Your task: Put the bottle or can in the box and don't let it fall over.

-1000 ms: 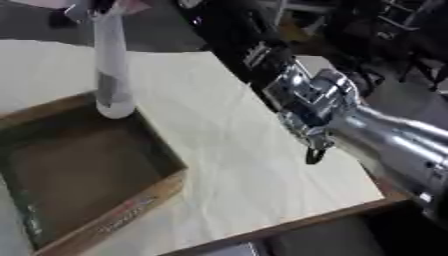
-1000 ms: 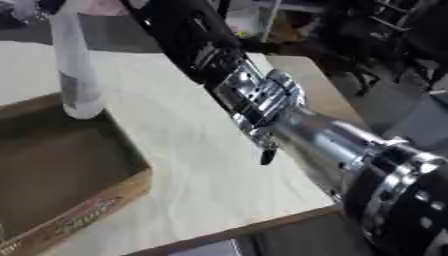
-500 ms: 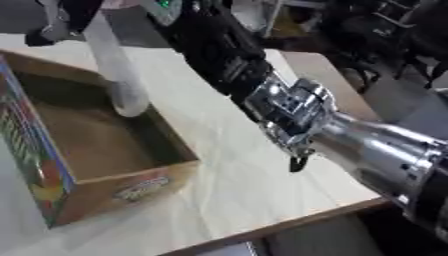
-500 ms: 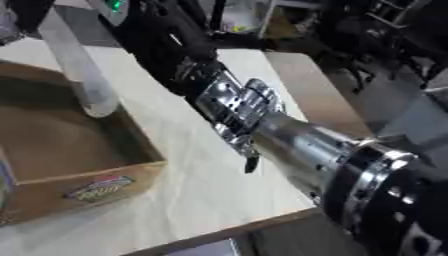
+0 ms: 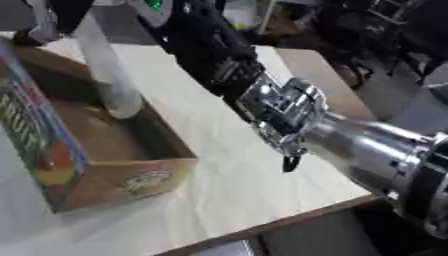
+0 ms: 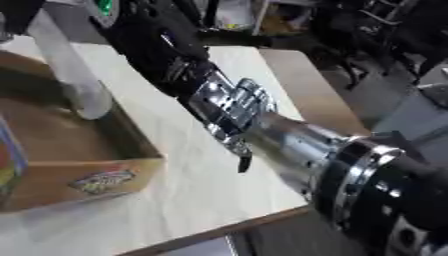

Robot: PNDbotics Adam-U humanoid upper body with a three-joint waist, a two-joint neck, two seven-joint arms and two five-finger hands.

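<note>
One bench point(image 5: 262, 165), cloth-covered, carries one open cardboard box point(image 5: 105, 150) at its left side. One pale, translucent bottle point(image 5: 105, 70) hangs tilted from the right hand, with its base inside the box near the far right wall. The right arm point(image 5: 262, 95) reaches across to the bottle's top, and the right hand is partly cut off at the upper edge — its fingers are closed on the bottle.
</note>
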